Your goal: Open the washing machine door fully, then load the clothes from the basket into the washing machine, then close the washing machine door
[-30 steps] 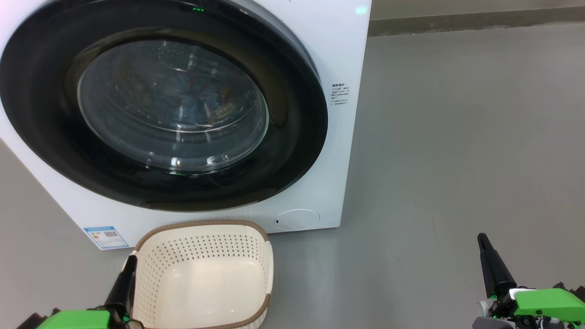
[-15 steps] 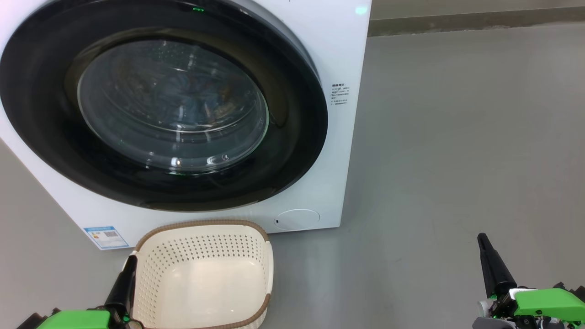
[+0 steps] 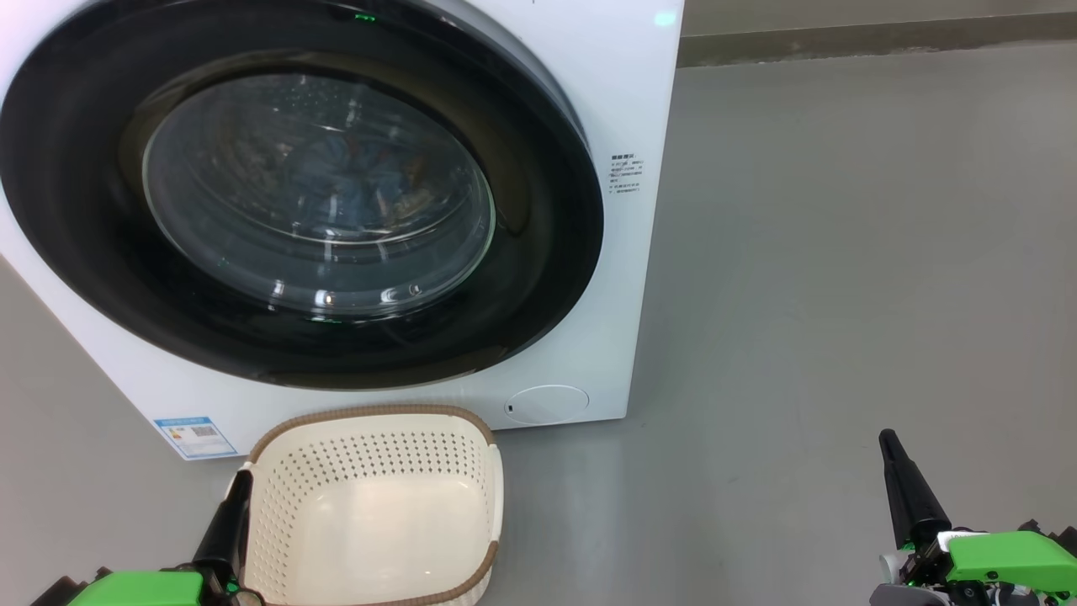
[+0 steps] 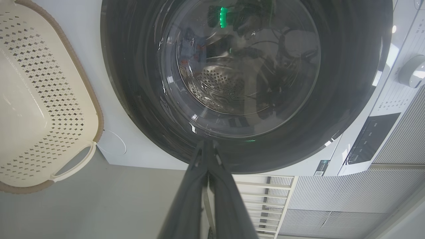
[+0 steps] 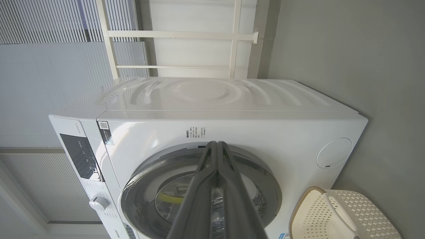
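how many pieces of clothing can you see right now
1 that I can make out: a blue garment behind the glass of the closed washing machine door. Another may be hidden behind it. The basket holds none.

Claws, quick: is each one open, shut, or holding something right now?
Left claw: shut, holding nothing.
Right claw: shut, holding nothing.
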You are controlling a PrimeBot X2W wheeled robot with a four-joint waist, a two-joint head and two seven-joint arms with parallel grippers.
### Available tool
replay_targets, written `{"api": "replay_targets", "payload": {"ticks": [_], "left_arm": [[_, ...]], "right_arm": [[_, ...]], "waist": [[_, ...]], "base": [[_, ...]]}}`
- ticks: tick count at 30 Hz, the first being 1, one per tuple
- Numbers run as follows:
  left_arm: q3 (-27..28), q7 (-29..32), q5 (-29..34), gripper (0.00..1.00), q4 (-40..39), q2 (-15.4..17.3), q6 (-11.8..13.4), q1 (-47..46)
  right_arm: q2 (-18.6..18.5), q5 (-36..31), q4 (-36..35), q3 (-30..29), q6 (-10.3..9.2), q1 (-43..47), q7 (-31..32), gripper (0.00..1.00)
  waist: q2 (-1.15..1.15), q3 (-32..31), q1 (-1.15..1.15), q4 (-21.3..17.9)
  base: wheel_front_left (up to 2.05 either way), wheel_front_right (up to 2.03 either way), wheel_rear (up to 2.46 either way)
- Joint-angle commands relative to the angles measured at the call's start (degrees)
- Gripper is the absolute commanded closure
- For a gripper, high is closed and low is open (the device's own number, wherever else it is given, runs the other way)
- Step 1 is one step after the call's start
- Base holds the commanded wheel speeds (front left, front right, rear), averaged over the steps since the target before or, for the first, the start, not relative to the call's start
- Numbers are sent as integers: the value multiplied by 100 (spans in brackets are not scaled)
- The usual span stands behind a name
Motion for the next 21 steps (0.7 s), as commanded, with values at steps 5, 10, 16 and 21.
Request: {"api": "replay_targets", "payload": {"ticks": [5,10,16,21], "left_arm": [[197,37,-46,100,-122,76,-15,-255],[197,37,-46,100,-122,76,-15,-255],[197,37,-46,100,-122,76,-15,-255],[197,37,-46,100,-122,76,-15,-255]], "right_arm": [[-19,20,-175,127,10,-236,46,100],[-19,20,-175,127,10,-236,46,100],[-19,20,-175,127,10,-236,46,100],[-19,20,-175,127,10,-236,46,100]], "waist": [[0,0,0,0],[0,0,0,0],[0,0,0,0],[0,0,0,0]], "base": [[0,0,0],[0,0,0],[0,0,0],[0,0,0]]}}
